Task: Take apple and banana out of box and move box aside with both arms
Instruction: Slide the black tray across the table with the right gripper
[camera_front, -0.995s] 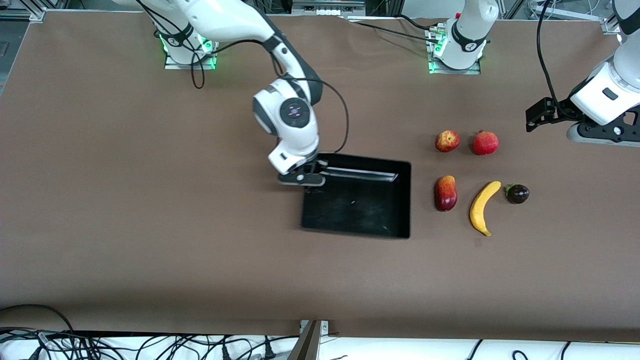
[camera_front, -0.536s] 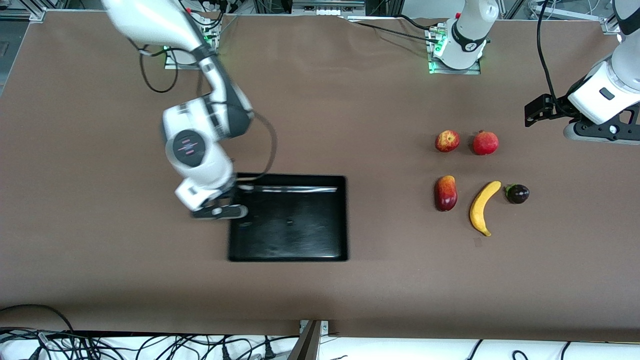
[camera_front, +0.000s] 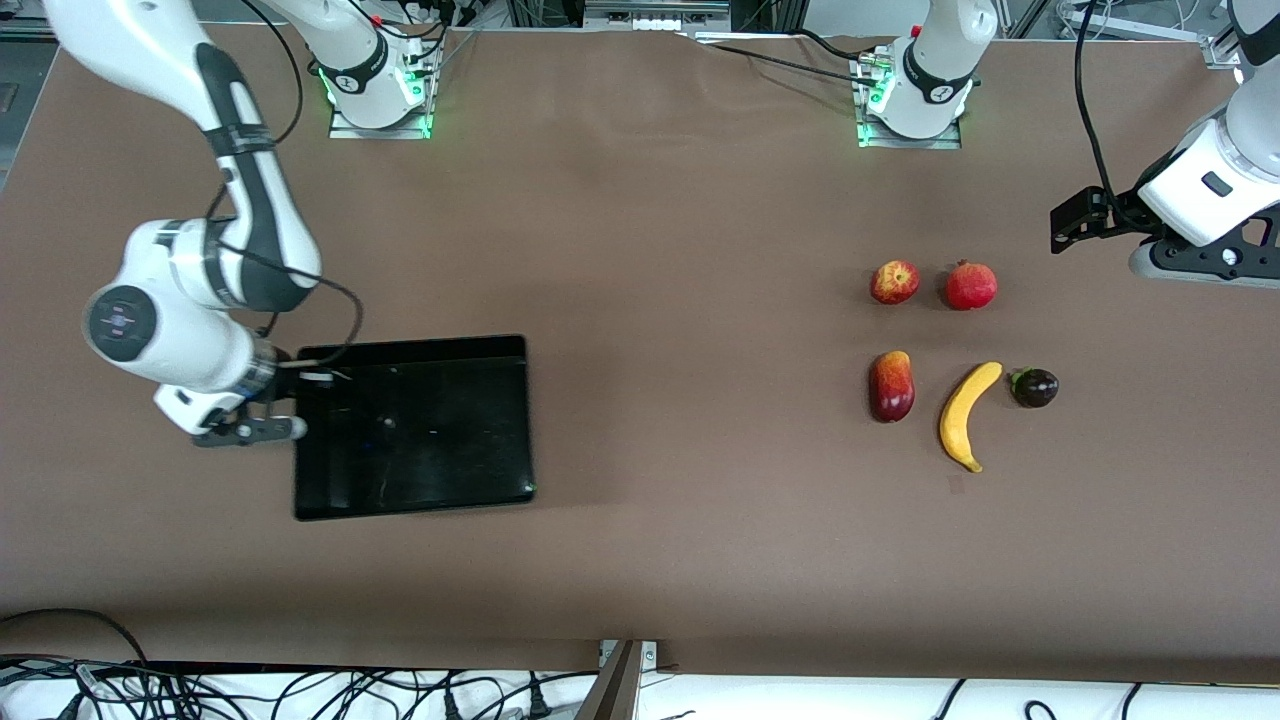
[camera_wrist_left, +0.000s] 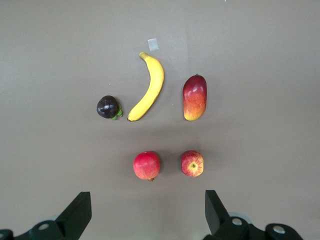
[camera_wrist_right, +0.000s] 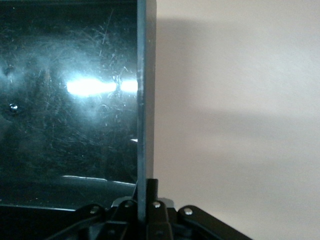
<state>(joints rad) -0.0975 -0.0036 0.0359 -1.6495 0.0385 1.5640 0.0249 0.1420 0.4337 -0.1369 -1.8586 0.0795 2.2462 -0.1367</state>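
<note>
The black box (camera_front: 415, 430) is held empty above the table, toward the right arm's end. My right gripper (camera_front: 292, 405) is shut on the box's end wall (camera_wrist_right: 142, 100); the right wrist view shows the gripper (camera_wrist_right: 145, 192) with the thin wall pinched between its fingers. The yellow banana (camera_front: 966, 415) and the red-yellow apple (camera_front: 894, 282) lie toward the left arm's end, the apple farther from the camera. My left gripper (camera_front: 1195, 268) hangs open and empty above the table beside the fruits. The left wrist view shows the gripper (camera_wrist_left: 147, 205), the banana (camera_wrist_left: 148, 87) and the apple (camera_wrist_left: 192, 163).
A red pomegranate (camera_front: 971, 285) lies beside the apple. A red-yellow mango (camera_front: 891, 386) and a small dark round fruit (camera_front: 1034, 387) flank the banana. Bare brown table lies between the box and the fruits. Cables hang at the front edge.
My right gripper has moved the box from the table's middle toward the right arm's end. The left arm and the fruits have hardly moved.
</note>
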